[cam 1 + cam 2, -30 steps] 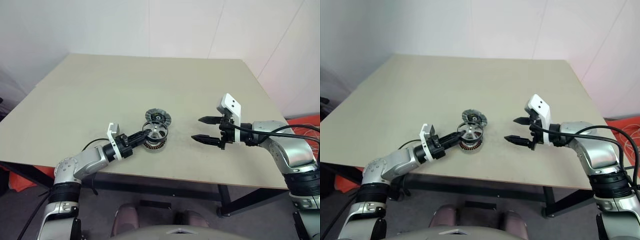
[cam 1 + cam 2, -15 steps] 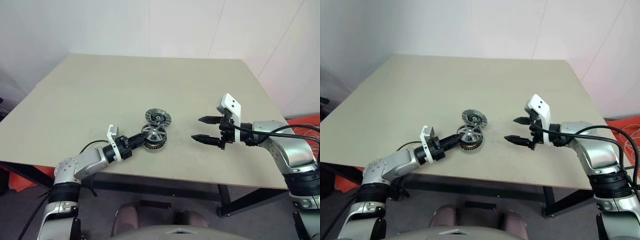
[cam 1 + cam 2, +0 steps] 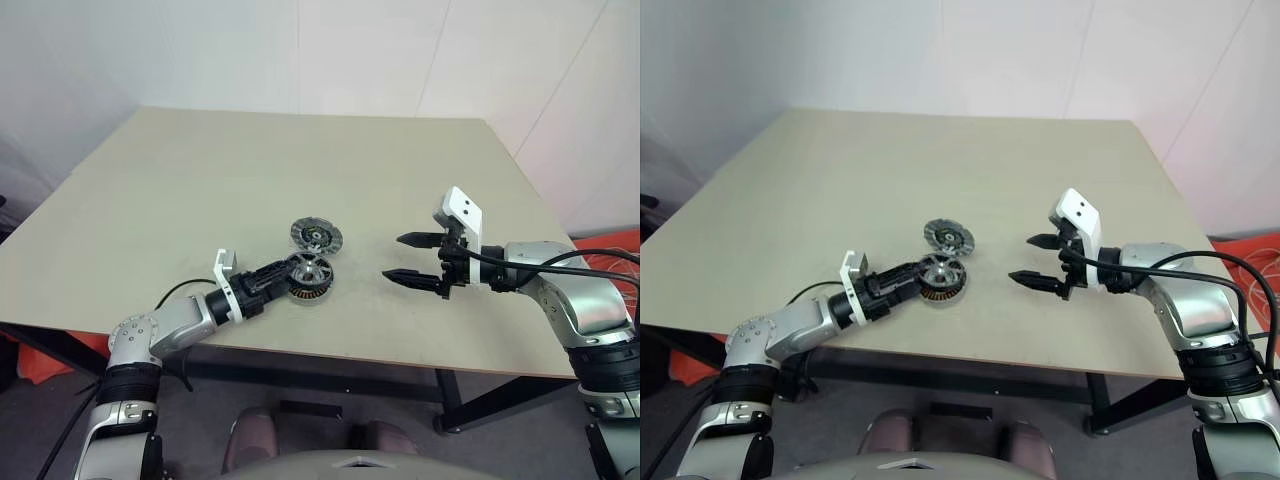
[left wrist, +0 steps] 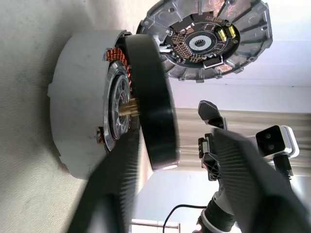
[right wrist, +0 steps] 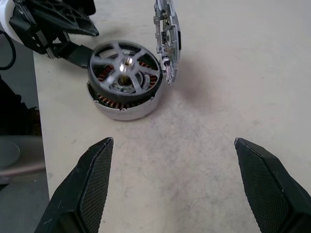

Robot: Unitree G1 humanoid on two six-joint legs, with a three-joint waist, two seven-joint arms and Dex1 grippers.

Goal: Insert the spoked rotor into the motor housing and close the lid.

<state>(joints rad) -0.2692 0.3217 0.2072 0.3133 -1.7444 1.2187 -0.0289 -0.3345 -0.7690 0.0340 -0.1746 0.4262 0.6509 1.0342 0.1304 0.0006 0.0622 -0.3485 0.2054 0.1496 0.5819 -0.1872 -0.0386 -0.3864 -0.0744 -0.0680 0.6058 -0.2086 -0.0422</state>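
A: Your left gripper (image 3: 283, 274), lower left of centre, has its jaws parted either side of the black-rimmed, silver-spoked rotor (image 5: 125, 66), no longer pinching. The rotor sits tilted on the round silver copper-wound housing (image 5: 124, 104), not fully seated.

B: So level it first?

A: Yes, press it flat over the shaft. Your right gripper (image 3: 412, 258) hangs wide and empty. One rotor, one housing, one ribbed grey lid (image 3: 316, 236) just above them.

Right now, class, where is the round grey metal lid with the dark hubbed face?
In the head views the round grey metal lid lies on the table just behind the copper-wound silver motor housing, near the front edge, between the two arms.
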